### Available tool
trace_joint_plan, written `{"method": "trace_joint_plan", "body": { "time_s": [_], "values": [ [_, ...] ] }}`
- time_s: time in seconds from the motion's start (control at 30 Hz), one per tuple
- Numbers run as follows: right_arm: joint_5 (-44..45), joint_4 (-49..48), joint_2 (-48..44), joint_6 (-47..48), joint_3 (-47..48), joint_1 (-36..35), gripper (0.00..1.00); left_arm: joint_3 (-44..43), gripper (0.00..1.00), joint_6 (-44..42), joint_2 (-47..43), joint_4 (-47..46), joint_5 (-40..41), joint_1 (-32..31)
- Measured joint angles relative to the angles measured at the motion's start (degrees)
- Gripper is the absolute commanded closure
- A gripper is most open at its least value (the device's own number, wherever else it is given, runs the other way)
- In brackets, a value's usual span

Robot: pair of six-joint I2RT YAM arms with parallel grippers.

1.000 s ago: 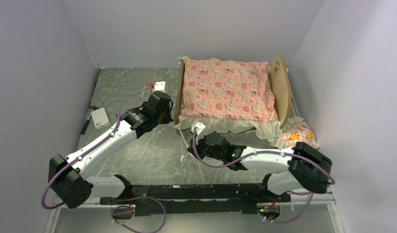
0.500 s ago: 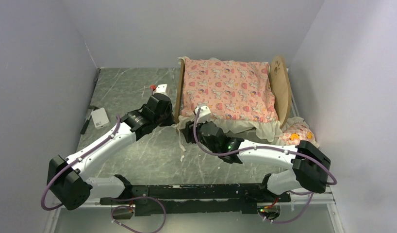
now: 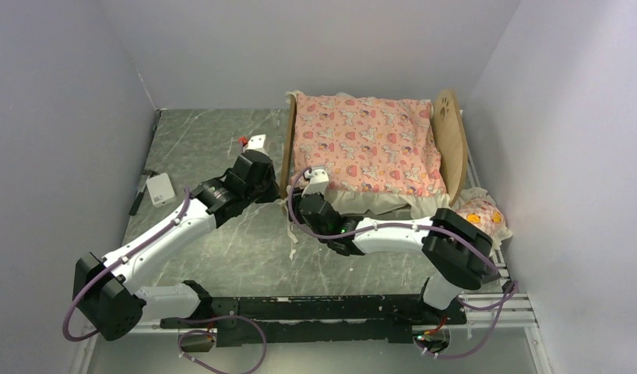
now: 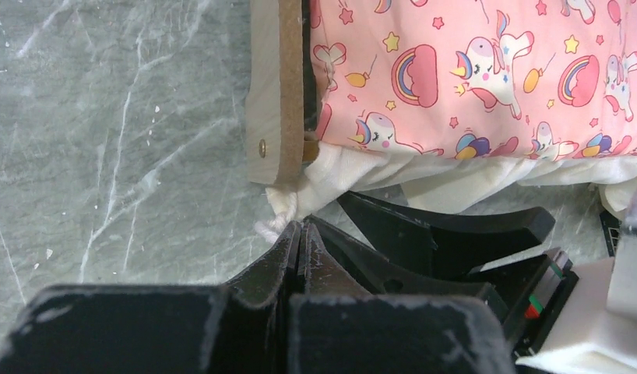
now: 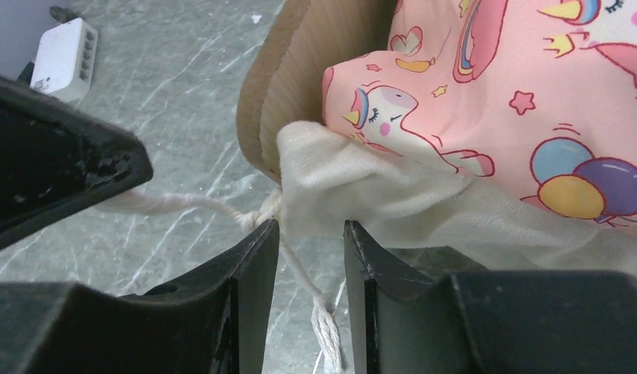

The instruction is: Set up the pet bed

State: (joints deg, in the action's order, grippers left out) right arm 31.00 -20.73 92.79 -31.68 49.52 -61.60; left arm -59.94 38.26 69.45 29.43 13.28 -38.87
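Observation:
The pet bed stands at the back right, with its light-wood footboard (image 3: 286, 148) on the left and its paw-print headboard (image 3: 449, 140) on the right. The pink cartoon-print mattress (image 3: 362, 144) lies on it, cream ruffle hanging over the near side. The small pillow (image 3: 479, 216) lies on the table by the headboard. My left gripper (image 3: 278, 193) is at the footboard's near corner. In its wrist view it (image 4: 302, 226) is shut on a white tie cord (image 5: 191, 204) of the ruffle. My right gripper (image 5: 311, 234) is open, its jaws either side of the ruffle corner (image 5: 331, 179) and the cord's knot.
A white box (image 3: 160, 189) and a black tool (image 3: 138, 195) lie at the left edge. A small white block with a red part (image 3: 255, 141) sits on my left wrist. A loose cord end (image 3: 291, 234) trails on the table. Walls close in on three sides.
My right arm has swung left and forward, from the table's middle to the footboard's near corner beside my left gripper. The left gripper has barely moved.

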Motion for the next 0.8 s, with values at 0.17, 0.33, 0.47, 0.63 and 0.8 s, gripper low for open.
{"method": "trace_joint_plan", "body": {
  "time_s": [0.17,0.33,0.47,0.63,0.8],
  "values": [
    [0.6,-2.3,1.7,-1.5,0.3,0.8,0.63,0.8,1.00,0.2,-0.1,-0.1,-0.1,0.0],
    [0.5,-4.6,2.0,-2.4,0.3,2.0,0.75,1.2,1.00,0.4,-0.1,-0.3,-0.2,0.0],
    [0.4,-5.2,2.4,-2.8,0.3,2.3,0.96,1.2,1.00,0.4,-0.1,-0.3,-0.4,0.0],
    [0.0,-4.9,1.8,-3.0,-0.1,2.6,1.00,1.2,1.00,0.3,-0.1,-0.3,-0.3,0.0],
    [-1.7,-0.5,-4.5,-1.0,-2.6,3.9,1.00,1.2,1.00,0.3,-0.1,-0.2,0.5,0.0]
  ]
}}
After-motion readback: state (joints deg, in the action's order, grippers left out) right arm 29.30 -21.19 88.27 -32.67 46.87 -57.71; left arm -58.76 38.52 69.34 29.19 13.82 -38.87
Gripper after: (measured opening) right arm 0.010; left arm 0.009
